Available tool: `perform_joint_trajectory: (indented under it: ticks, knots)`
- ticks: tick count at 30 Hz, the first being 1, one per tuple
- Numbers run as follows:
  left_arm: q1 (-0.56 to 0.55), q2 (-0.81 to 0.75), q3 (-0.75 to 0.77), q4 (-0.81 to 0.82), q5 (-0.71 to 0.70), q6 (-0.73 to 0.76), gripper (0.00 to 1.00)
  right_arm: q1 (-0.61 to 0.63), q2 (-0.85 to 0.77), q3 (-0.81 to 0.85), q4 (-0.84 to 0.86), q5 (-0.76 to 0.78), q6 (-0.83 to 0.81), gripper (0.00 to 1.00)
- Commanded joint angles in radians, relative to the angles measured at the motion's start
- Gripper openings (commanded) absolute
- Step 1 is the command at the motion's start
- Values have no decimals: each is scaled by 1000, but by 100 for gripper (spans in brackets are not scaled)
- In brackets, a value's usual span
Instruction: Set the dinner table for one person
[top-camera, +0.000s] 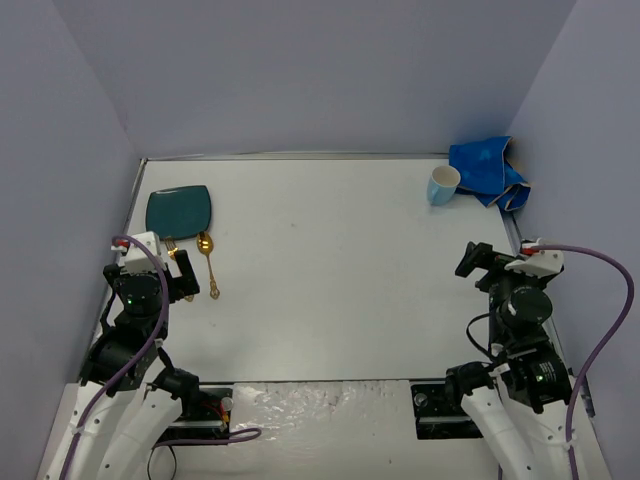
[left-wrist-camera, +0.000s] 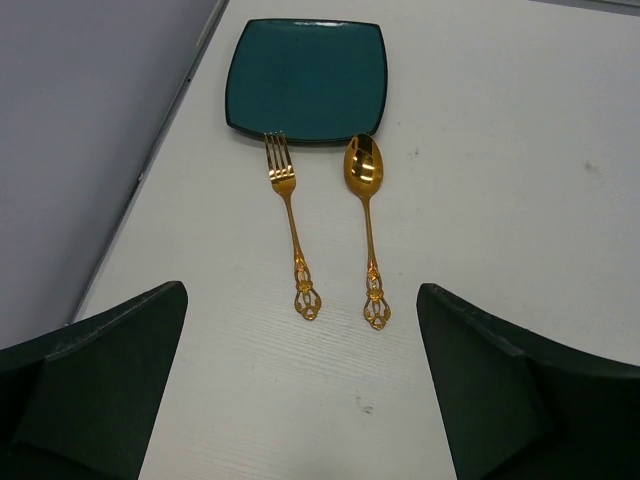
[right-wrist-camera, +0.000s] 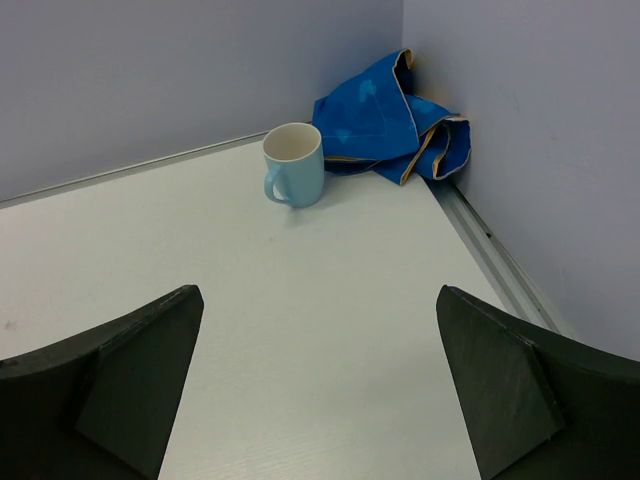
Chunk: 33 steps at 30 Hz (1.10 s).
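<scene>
Across the dinner table (top-camera: 330, 290) nothing looks set yet: left gripper (left-wrist-camera: 300, 390) and right gripper (right-wrist-camera: 315, 390) gape empty, and the crumpled cloth (top-camera: 485, 170) far right probably needs spreading first.

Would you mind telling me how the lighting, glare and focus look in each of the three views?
Top external: soft, even light, faint shadows, mottled glare at the near edge of the dinner table. Left wrist: fork and spoon sharp, the spoon's bowl mirror-bright. Right wrist: the mug casts a soft shadow at its base; the blue cloth is crisp.
</scene>
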<state>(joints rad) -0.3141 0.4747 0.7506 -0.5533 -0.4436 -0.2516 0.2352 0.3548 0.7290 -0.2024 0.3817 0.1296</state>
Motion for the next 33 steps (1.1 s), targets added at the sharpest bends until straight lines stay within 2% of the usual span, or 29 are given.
perform_joint_trajectory:
  ticks: [1, 5, 14, 26, 33]
  knots:
    - [-5, 21, 10, 86, -1, -9, 97, -4, 42, 22, 61, 32, 20, 100]
    - [-5, 38, 9, 88, 14, -11, 97, -4, 121, 55, 63, 26, 78, 100]
    - [-3, 122, 22, 87, 74, -5, 97, -11, 556, 254, 144, 80, 154, 100]
    - [-2, 168, 42, 68, 111, -2, 97, -235, 1274, 743, 181, 88, 282, 100]
    - [0, 150, 35, 69, 99, 0, 97, -361, 1547, 912, 183, 29, 444, 100]
